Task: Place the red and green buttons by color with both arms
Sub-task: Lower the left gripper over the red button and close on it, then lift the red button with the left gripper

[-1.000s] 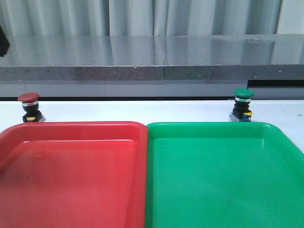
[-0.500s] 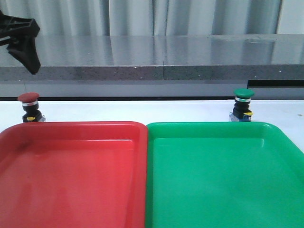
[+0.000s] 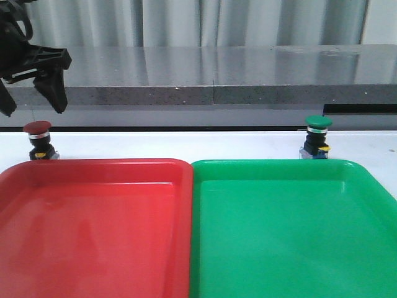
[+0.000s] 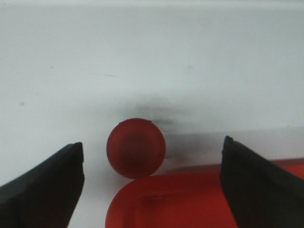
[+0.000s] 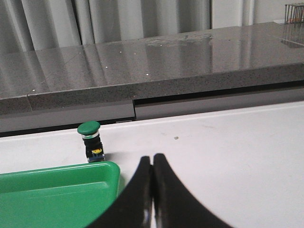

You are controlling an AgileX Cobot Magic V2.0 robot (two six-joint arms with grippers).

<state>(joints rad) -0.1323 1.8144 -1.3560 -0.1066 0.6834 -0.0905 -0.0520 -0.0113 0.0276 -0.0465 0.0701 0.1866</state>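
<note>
2 trays [image 3: 186,186] fill the lower frame side by side; 1 button [image 3: 38,139] stands behind each, left [image 3: 317,137] and right.

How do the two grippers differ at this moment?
The left gripper is open, hanging above the red button; the right gripper is shut, fingers together. The left one frames its button between the fingers; the right one sits away from the green button. Neither holds anything.
</note>
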